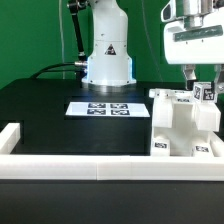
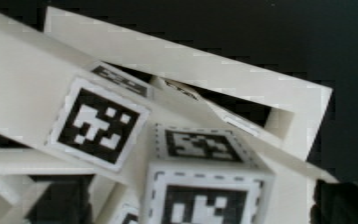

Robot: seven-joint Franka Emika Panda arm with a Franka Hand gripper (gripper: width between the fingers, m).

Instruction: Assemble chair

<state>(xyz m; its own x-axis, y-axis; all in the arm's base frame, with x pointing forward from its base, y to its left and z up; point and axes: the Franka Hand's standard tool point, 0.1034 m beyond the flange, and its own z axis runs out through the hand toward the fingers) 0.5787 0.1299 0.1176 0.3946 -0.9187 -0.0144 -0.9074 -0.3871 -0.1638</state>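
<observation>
The chair is a chunky white structure of tagged pieces at the exterior view's right, just behind the front wall. My gripper hangs straight over its top. The fingers stand apart on either side of a small upright tagged piece on the chair's top. In the wrist view that tagged piece fills the space by my gripper, with room on both sides. A slanted white slab with a large tag lies beside it. The fingertips themselves are hard to make out there.
The marker board lies flat on the black table in the middle. A long white border wall runs along the front and the exterior view's left side. The arm's white base stands at the back.
</observation>
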